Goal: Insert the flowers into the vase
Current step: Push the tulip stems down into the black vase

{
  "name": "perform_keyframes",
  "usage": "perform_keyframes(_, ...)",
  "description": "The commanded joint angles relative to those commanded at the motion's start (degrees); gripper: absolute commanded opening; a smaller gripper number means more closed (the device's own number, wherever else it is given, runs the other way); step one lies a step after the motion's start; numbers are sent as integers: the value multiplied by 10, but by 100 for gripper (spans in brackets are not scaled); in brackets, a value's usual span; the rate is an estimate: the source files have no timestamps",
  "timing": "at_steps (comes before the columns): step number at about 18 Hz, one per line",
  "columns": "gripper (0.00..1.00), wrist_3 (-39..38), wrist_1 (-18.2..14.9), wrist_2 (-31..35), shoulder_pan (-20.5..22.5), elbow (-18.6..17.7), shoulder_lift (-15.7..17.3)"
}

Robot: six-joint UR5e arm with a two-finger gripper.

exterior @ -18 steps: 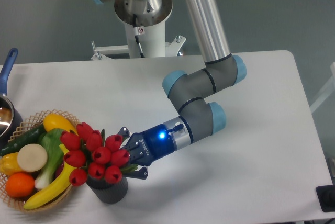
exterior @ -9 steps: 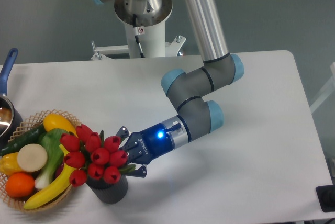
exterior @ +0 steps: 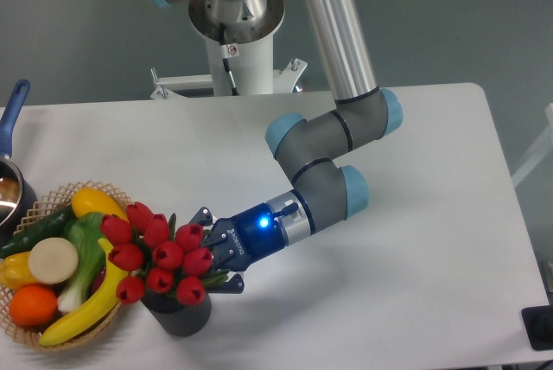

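Flowers [exterior: 160,253] sit in vase [exterior: 179,313] — jaws spread beside them; wrist lettering too small to read.

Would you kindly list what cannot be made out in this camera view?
- Stems of the flowers: hidden by the tulip heads, so their depth in the vase is unclear.
- Gripper fingertips: masked by the bunch; grip unknown.
- Pot: cut off by the left edge.
- Wicker basket: left rim cropped.
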Motion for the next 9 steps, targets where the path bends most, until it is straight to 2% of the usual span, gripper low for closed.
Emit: perform_keyframes(9, 45, 2, 3, 1, 0, 0, 1)
